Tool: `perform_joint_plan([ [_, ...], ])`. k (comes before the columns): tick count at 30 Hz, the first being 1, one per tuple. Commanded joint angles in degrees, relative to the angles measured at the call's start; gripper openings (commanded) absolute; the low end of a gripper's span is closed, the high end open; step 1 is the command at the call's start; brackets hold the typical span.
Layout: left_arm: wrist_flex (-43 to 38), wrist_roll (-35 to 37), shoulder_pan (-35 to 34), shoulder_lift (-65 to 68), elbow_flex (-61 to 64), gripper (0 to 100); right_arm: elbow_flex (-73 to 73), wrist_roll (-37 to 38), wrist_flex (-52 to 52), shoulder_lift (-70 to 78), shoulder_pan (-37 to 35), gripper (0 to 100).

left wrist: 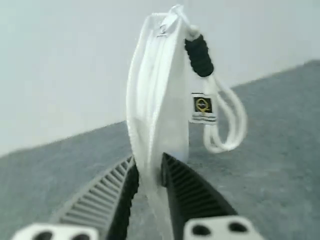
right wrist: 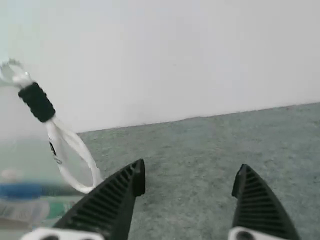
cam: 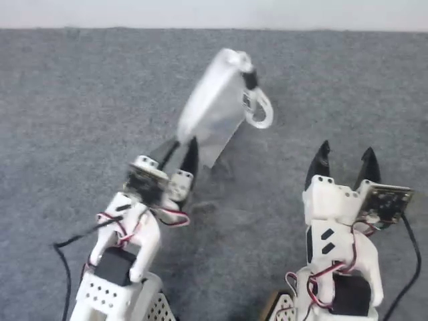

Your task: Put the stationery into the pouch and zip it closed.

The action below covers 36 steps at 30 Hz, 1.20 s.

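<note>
While clamped on the near end of the pouch (left wrist: 159, 100), holds it raised off the grey carpet (cam: 80, 100) rather than flat. Left gripper (cam: 182, 148) here, drawn in narrow to the thickness of the fabric, one finger on either face.

Probably held so to present the far end to the other arm. Zip pull (left wrist: 170, 21), black cord knot (left wrist: 199, 54) and white loop (left wrist: 227, 125) all up there, away from the clamp and free to be taken.

Right gripper (cam: 345, 155) spread wide with nothing in it, high beside the pouch and apart from it. Seemingly standing by for the pull or the loop.

Long axis of the pouch from the clamped end up and away from the left arm, leaning toward the far side of the table and a little toward the right arm. Zip line along that axis, on the narrow edge facing the left wrist camera, pull at the far tip. Looks drawn shut, though cannot tell for sure.

Through the clear side in the right wrist view, a blurred blue shape (right wrist: 20, 190), presumably stationery inside. Loop dangling from the knot on the side toward the right gripper.
</note>
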Motion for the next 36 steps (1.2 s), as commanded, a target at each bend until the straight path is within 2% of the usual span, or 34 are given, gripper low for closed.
perform_joint_plan([
  [1, -0.8, 10.2, -7.8, -0.1, -4.3, 13, -2.0, 2.5, 0.1, -0.4, -3.1, 26.3],
  [10, -0.7, 19.0, -19.7, 0.0, -6.1, 14, -1.4, 2.5, 0.0, -0.4, -3.6, 26.3],
  [15, -0.7, 20.0, -22.9, 0.0, -6.6, 14, -1.4, 2.5, 0.0, -0.4, -3.6, 26.2],
  [21, -0.8, 20.0, -22.8, 0.0, -6.6, 13, -0.5, 2.5, -0.4, -0.4, -5.4, 25.5],
  [29, -1.1, 20.0, -22.7, -0.1, -7.1, 1, -0.5, 8.5, -0.5, -0.4, -10.4, 4.3],
  [36, -1.1, 20.0, -22.7, -0.2, -7.7, 1, 0.8, 8.6, -0.5, -0.5, -10.9, 3.0],
])
